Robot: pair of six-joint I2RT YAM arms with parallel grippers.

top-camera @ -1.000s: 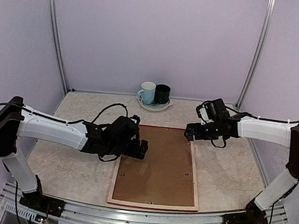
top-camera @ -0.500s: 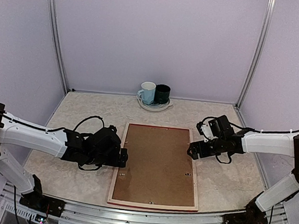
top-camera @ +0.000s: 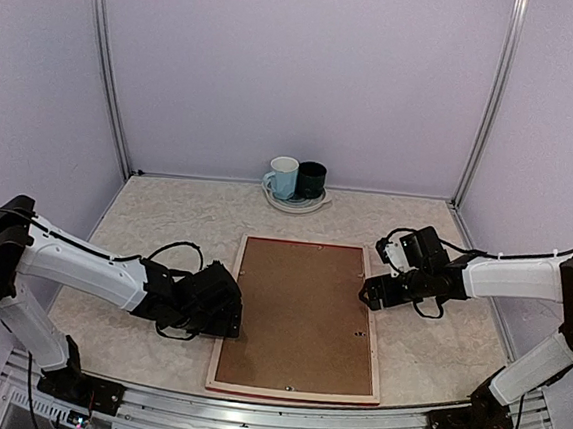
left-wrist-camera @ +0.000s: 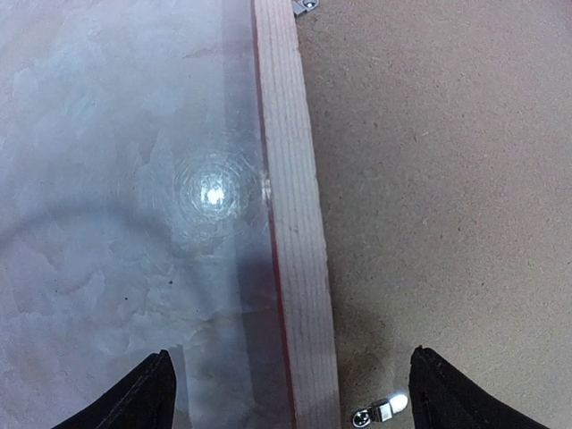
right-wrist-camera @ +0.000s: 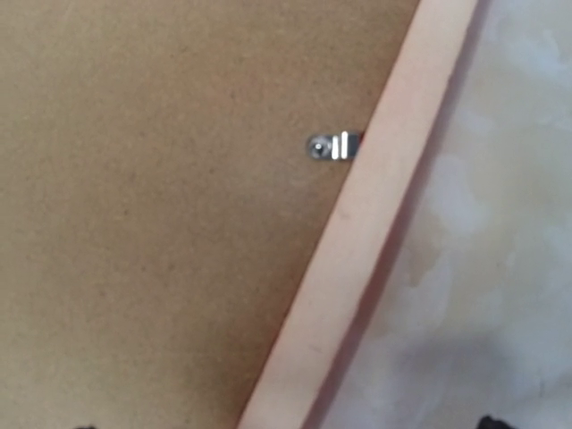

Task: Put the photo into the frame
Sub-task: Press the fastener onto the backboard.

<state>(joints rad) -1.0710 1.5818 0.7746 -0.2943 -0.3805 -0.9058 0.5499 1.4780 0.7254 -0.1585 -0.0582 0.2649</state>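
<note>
Lying flat, back side up, the frame (top-camera: 251,388) sits on the table (top-camera: 166,214), centred between the 2 arms. A brown backing board (top-camera: 303,316) fills its opening. Whether the photo is under the board cannot be told.

Left gripper (top-camera: 232,318): low over the frame's left rail, toward the near end. Its fingertips (left-wrist-camera: 147,398) are spread wide, 1 over bare table and 1 over the board, with the pale wood rail between them. It grips nothing.

Right gripper (top-camera: 368,292): over the right rail, toward the far end, near a metal retaining tab (right-wrist-camera: 335,146). Only the tips show in the wrist view, far apart and holding nothing.

At the back of the table are a pale blue mug (top-camera: 283,177) and a dark mug (top-camera: 312,180), side by side on a plate (top-camera: 297,205).
</note>
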